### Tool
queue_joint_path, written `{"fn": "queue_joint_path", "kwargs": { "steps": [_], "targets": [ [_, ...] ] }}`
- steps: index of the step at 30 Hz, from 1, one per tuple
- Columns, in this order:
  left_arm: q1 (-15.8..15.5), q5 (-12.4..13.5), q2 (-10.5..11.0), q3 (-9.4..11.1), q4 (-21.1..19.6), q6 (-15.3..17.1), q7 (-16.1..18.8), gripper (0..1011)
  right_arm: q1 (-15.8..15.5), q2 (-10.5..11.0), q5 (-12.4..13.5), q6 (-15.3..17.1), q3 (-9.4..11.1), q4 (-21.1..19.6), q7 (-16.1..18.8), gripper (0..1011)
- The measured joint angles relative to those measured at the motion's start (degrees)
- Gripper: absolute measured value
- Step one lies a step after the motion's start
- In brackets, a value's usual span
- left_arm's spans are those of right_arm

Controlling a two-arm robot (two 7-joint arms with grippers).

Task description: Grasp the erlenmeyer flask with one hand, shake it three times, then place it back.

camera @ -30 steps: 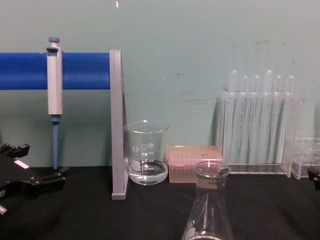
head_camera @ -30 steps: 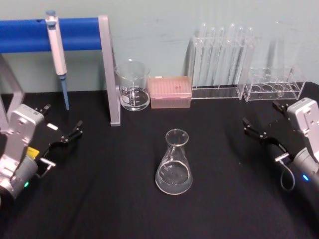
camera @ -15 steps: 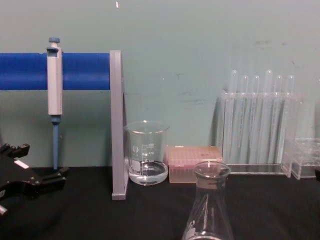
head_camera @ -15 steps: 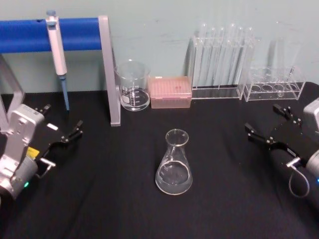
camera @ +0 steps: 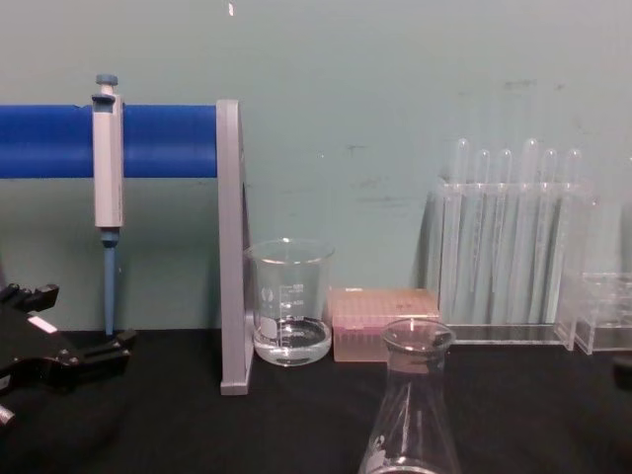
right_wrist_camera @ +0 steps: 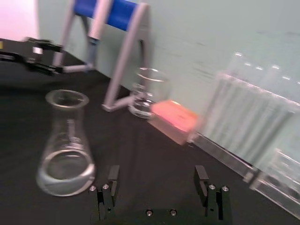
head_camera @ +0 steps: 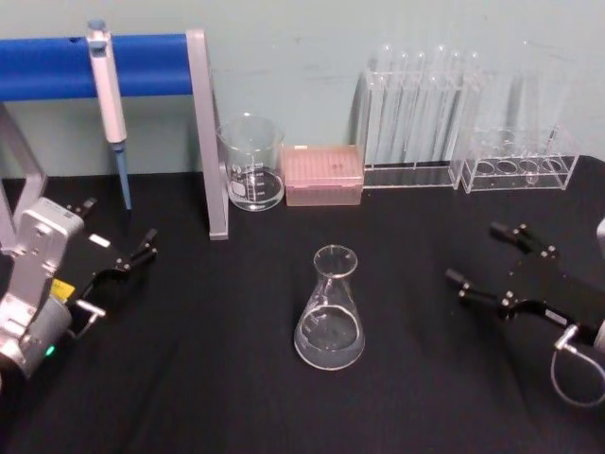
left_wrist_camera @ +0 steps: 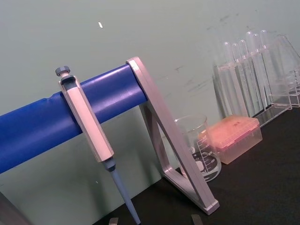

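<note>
conical glass erlenmeyer flask (head_camera: 329,312); black right claw (head_camera: 475,253) spread

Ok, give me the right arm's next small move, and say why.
Probably ease the open right claw leftward until it straddles the flask. The flask stands upright and untouched, with bare table between it and the claw. The left claw sits parked, open, at the far left.
</note>
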Motion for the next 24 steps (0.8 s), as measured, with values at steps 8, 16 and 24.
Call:
{"fn": "queue_joint_path", "kwargs": {
  "steps": [8,16,24],
  "targets": [
    [0.00,0.00,0.00,0.00,0.00,0.00,0.00,1001,2.19,-0.45,1.15,-2.40,-1.50,1.26,8.65,1003],
    [0.00,0.00,0.00,0.00,0.00,0.00,0.00,1001,6.03,-3.17,2.24,-3.71,-3.30,4.52,16.17,1003],
    [0.00,0.00,0.00,0.00,0.00,0.00,0.00,1001,10.27,-6.53,4.24,-3.82,-5.73,9.11,21.45,1003]
  ]
}}
